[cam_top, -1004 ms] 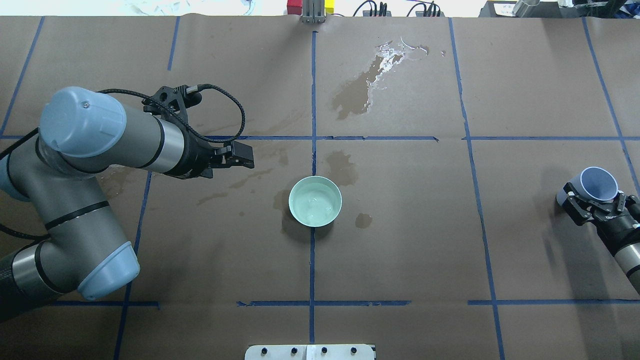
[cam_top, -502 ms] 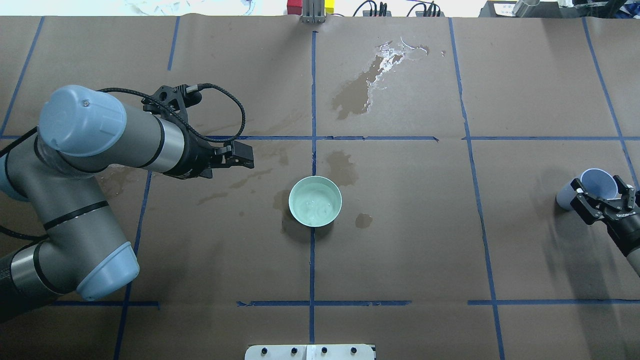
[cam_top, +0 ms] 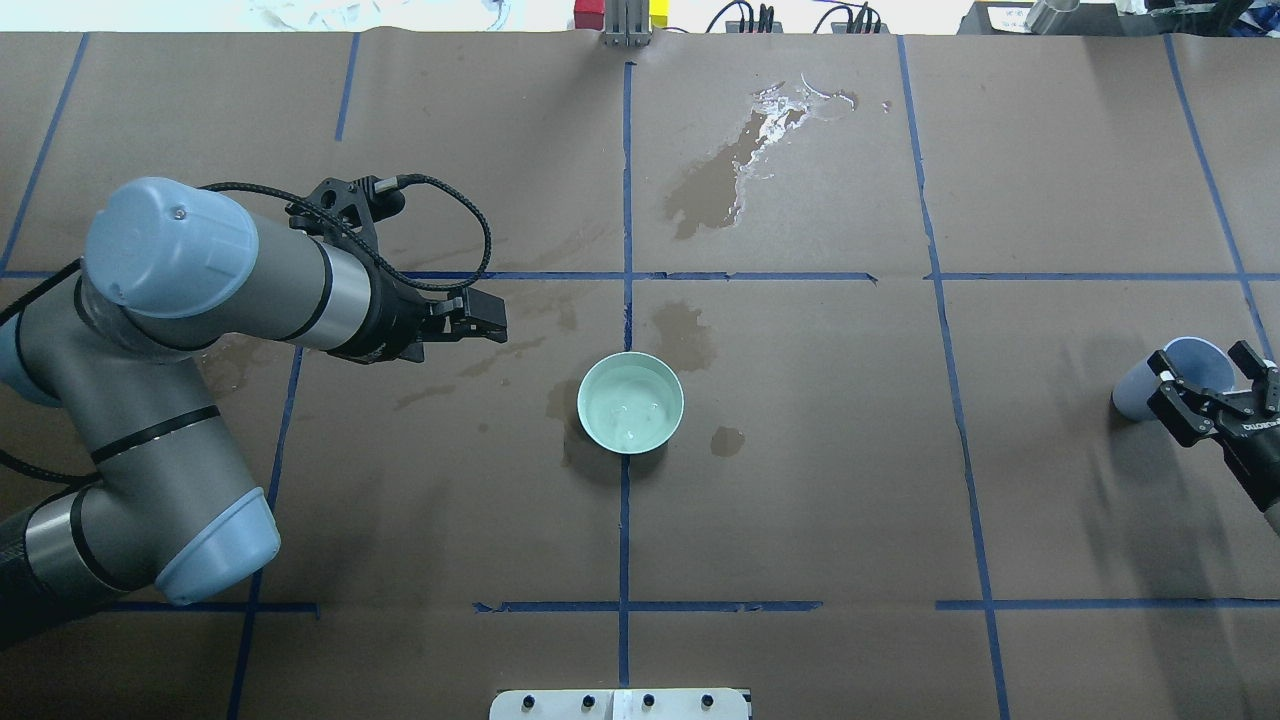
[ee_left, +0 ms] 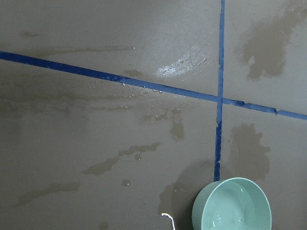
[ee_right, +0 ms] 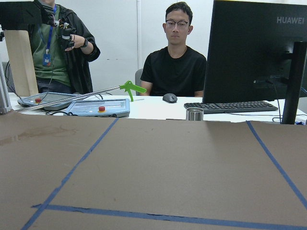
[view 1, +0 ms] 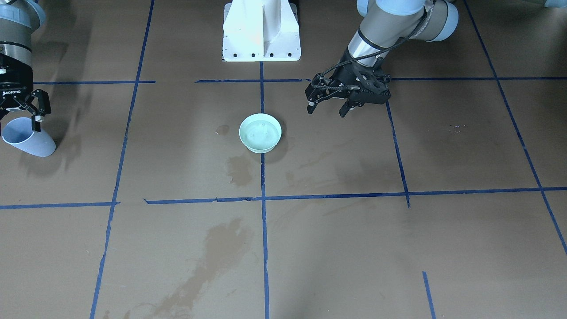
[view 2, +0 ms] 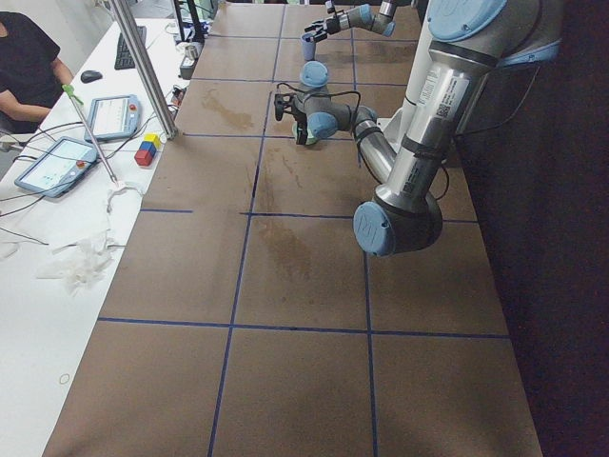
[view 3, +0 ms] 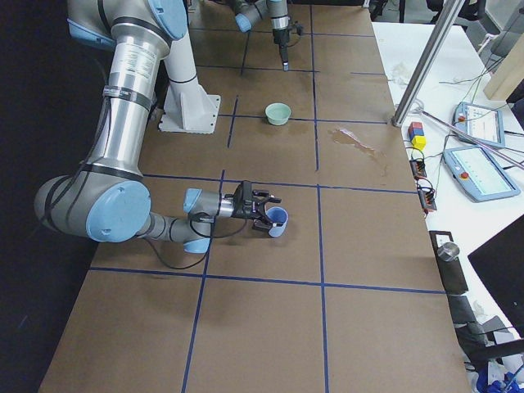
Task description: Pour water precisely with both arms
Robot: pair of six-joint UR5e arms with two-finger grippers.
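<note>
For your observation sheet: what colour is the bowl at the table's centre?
The bowl is pale mint green, clearest in the overhead exterior view.

overhead: looking forward and down from behind the robot, taking in most of the table (cam_top: 800,500) | front: facing the robot, looking steeply downward, sharing the bowl (view 1: 260,133) with overhead | end views: looking along the table, left arm (view 2: 419,143) or right arm (view 3: 123,106) looming nearest | left wrist: hanging close over the bowl | right wrist: seemingly sitting low, looking level toward a seated person (ee_right: 176,67)

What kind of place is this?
Most likely a robot testing lab: the left arm and right arm reach over a tape-marked table, and a person sits by a monitor and control tablet.
</note>
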